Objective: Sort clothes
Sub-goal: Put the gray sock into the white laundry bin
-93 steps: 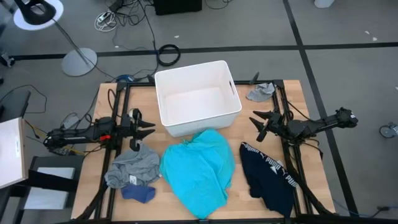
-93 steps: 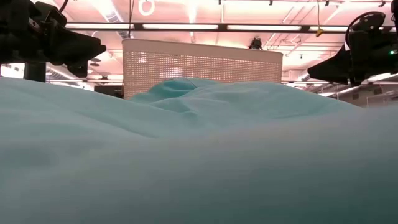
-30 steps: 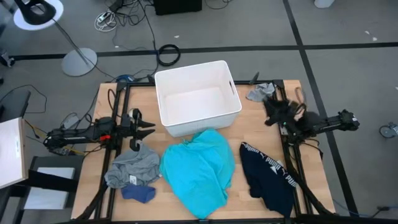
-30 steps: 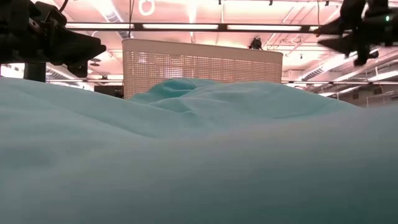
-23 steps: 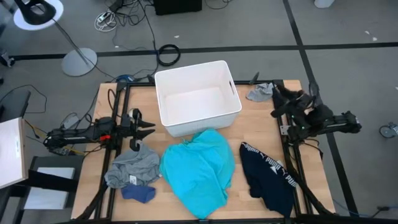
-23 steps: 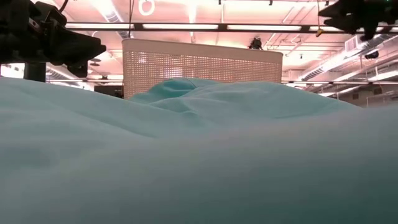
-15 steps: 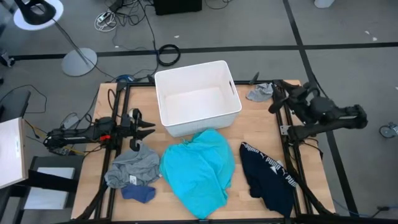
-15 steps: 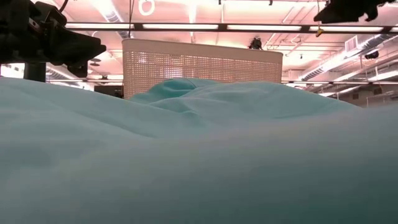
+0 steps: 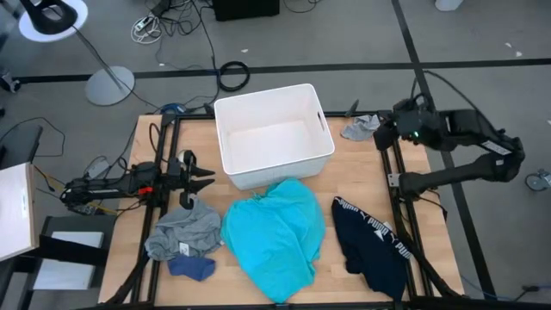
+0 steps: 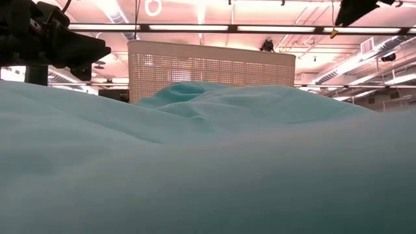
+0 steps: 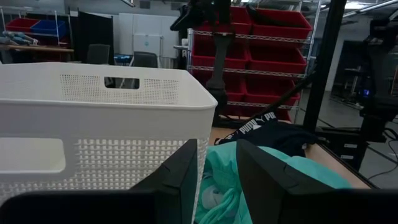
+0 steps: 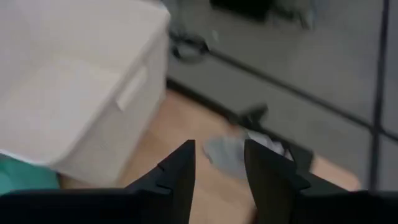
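Observation:
A large turquoise garment (image 9: pixel 277 234) lies on the table's middle near part and fills the low view (image 10: pixel 208 162). A navy garment with a white-lettered band (image 9: pixel 372 245) lies to its right. A grey garment (image 9: pixel 185 228) and a small blue piece (image 9: pixel 191 268) lie at the near left. A small grey piece (image 9: pixel 360 127) lies at the far right corner and shows in the right wrist view (image 12: pixel 227 152). My right gripper (image 9: pixel 381 136) is open, raised above the table beside that piece, slanting down toward it (image 12: pixel 217 171). My left gripper (image 9: pixel 205 177) is open and empty above the grey garment, pointing toward the table's right (image 11: pixel 217 177).
A white plastic bin (image 9: pixel 272 136) stands at the table's far middle, its wall close ahead of my left gripper (image 11: pixel 93 124). Dark frame rails run along the table's left and right sides (image 9: pixel 398 185). Bare wood shows between the bin and the small grey piece.
My right gripper has risen from low over the table's right side and gone toward the far edge, tipping to slant down over the small grey piece. In the low view it has climbed to the picture's top edge. The garments have not moved.

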You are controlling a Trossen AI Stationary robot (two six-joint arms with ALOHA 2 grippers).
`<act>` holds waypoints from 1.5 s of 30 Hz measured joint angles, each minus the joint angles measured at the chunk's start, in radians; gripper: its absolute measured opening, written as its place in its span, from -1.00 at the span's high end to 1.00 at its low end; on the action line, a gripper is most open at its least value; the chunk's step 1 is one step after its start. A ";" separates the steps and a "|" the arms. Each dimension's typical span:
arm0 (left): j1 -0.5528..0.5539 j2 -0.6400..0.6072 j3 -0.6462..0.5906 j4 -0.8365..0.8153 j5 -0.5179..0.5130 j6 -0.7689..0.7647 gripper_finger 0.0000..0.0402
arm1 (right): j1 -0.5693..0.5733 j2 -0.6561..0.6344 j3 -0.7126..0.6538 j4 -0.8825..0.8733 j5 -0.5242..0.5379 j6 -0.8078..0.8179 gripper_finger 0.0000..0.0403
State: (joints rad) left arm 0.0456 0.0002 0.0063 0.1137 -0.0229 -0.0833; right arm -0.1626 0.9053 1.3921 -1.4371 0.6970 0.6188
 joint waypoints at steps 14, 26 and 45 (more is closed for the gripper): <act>0.000 0.000 0.000 0.000 0.000 0.000 0.42 | -0.619 0.284 0.079 0.011 -0.335 -0.316 0.33; 0.000 0.000 0.000 -0.001 -0.001 0.000 0.42 | -0.793 0.446 -0.058 0.264 -0.460 -0.385 0.03; 0.000 0.000 0.000 0.033 -0.005 0.000 0.42 | -0.858 0.720 -0.258 0.502 -0.451 -0.273 -0.30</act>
State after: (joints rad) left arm 0.0456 0.0006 0.0063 0.1467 -0.0280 -0.0834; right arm -1.0211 1.6250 1.1341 -0.9355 0.2456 0.3460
